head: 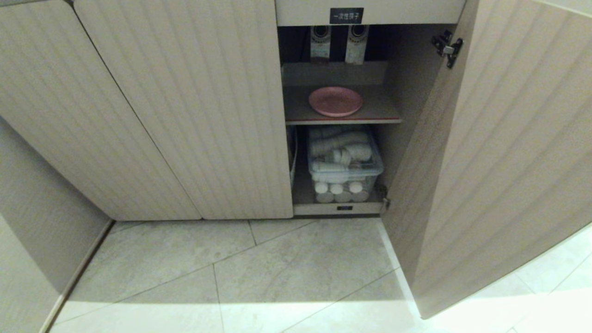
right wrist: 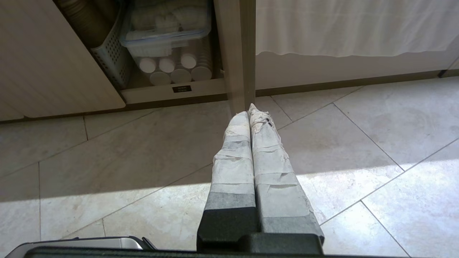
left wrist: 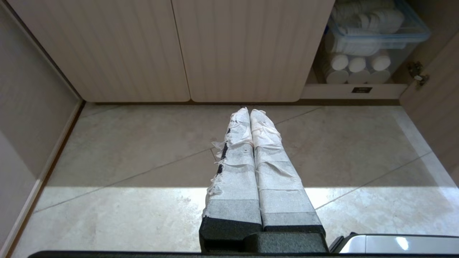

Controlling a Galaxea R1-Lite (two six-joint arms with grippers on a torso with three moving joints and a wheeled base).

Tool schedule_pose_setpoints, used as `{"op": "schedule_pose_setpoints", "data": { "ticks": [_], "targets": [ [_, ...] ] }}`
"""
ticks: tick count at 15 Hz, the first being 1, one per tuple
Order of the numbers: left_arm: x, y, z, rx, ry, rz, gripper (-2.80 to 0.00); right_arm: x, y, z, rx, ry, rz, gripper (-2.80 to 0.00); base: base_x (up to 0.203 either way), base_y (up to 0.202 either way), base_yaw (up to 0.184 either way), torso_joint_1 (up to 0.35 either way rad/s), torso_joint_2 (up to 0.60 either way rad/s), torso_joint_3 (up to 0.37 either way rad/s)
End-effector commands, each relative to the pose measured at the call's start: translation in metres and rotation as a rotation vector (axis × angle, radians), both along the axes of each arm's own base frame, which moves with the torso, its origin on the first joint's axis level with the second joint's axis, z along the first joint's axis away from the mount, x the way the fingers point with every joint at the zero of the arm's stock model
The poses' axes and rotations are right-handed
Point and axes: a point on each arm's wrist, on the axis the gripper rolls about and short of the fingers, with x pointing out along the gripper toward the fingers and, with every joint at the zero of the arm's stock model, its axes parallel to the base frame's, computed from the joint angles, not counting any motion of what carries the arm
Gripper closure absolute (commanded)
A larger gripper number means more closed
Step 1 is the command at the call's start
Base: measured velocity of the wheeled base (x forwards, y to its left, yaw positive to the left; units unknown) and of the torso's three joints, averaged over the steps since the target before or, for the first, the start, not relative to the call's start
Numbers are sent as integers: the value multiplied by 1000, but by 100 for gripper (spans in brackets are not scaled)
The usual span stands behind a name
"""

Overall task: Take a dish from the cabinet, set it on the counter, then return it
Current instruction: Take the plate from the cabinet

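Observation:
The pink dish (head: 335,101) lies flat on the red-edged inner shelf (head: 342,119) of the low beige cabinet (head: 185,115), whose right door (head: 499,152) stands swung open. No counter shows in any view. Neither arm appears in the head view. My left gripper (left wrist: 249,111) hangs low over the floor tiles facing the shut fluted doors, its tape-wrapped fingers pressed together and empty. My right gripper (right wrist: 248,110) is likewise shut and empty, pointing at the edge of the open door (right wrist: 241,53).
Below the shelf a clear lidded box (head: 344,159) holds white cups and rolls, with a perforated bin (right wrist: 111,53) beside it. Two hanging packets (head: 337,44) sit above the shelf. A side wall (head: 41,222) closes the left. A white curtain (right wrist: 355,27) hangs at right.

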Motion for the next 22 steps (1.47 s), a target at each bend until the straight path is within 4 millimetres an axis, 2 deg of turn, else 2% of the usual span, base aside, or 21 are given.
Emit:
{"op": "schedule_pose_setpoints", "data": {
  "ticks": [1, 17, 22],
  "targets": [
    [0, 0, 0, -1, -1, 1, 0, 0, 0, 0, 1, 1, 0, 0, 0, 0, 0, 0, 0, 0],
    [0, 0, 0, -1, -1, 1, 0, 0, 0, 0, 1, 0, 0, 0, 0, 185, -2, 1, 3, 2],
    [0, 0, 0, 0, -1, 1, 0, 0, 0, 0, 1, -1, 0, 0, 0, 25, 0, 0, 0, 0]
  ]
}}
